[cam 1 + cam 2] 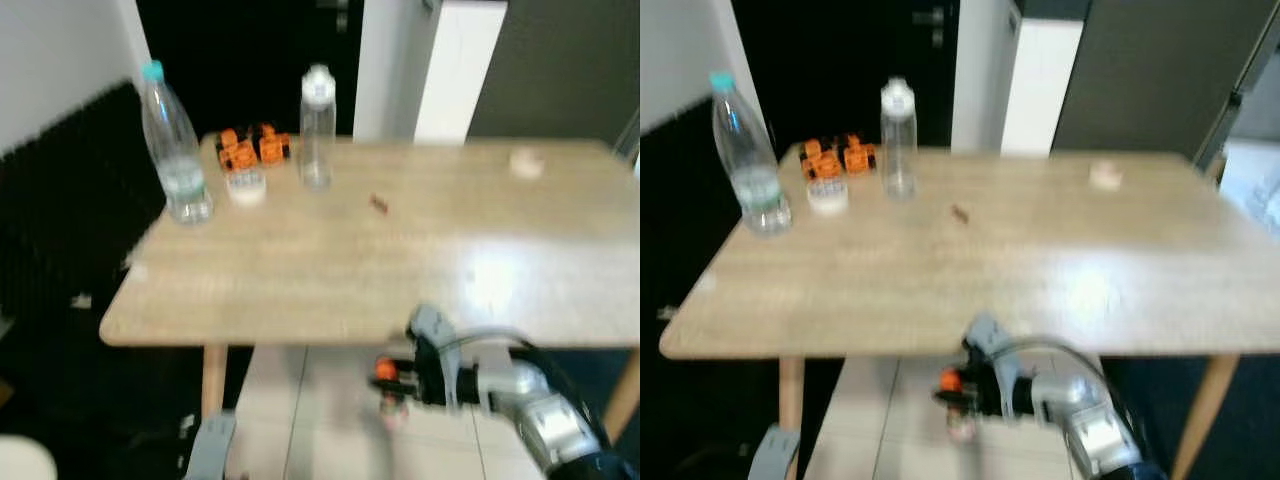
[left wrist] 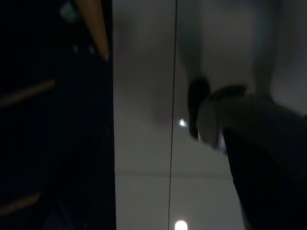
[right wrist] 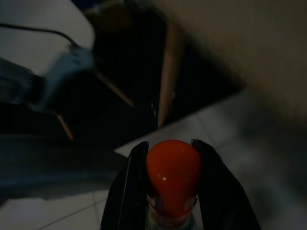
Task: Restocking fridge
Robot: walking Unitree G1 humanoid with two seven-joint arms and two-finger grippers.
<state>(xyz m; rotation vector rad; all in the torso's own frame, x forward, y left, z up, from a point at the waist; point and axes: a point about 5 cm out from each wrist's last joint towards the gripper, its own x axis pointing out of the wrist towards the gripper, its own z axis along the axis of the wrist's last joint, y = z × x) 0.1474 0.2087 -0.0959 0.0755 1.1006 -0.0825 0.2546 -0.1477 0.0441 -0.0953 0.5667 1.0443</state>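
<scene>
The right silver arm is reaching forward and low, below the near edge of the pale wood-grain bench [image 1: 400, 270], with its wrist stretched out over the light tiled floor [image 1: 300, 420]. The right pincer [image 1: 392, 385] is clamped on a small bottle with an orange-red rounded cap [image 3: 172, 175]: in the right wrist view the two black fingers [image 3: 129, 191] are sitting tight against either side of the cap, and the clear neck is showing just beneath it between them. In the head views the bottle is hanging under the bench edge, apart from the bench top, with the cap at the fingertips and the pale body pointing down toward the floor.

The left arm is hanging idle beside the bench leg; the left pincer [image 1: 210, 445] is showing as a blurred grey shape low down, and I cannot tell whether its fingers are apart or together.

On the far left part of the bench a tall clear plastic bottle with a teal cap [image 1: 172, 150] is standing upright near the corner. A clear plastic bottle with a white cap [image 1: 317, 125] is standing upright further along. Between them a cluster of blocky orange-and-black objects [image 1: 252, 148] is lying, with a small white round lid-like object [image 1: 246, 187] just in front.
</scene>
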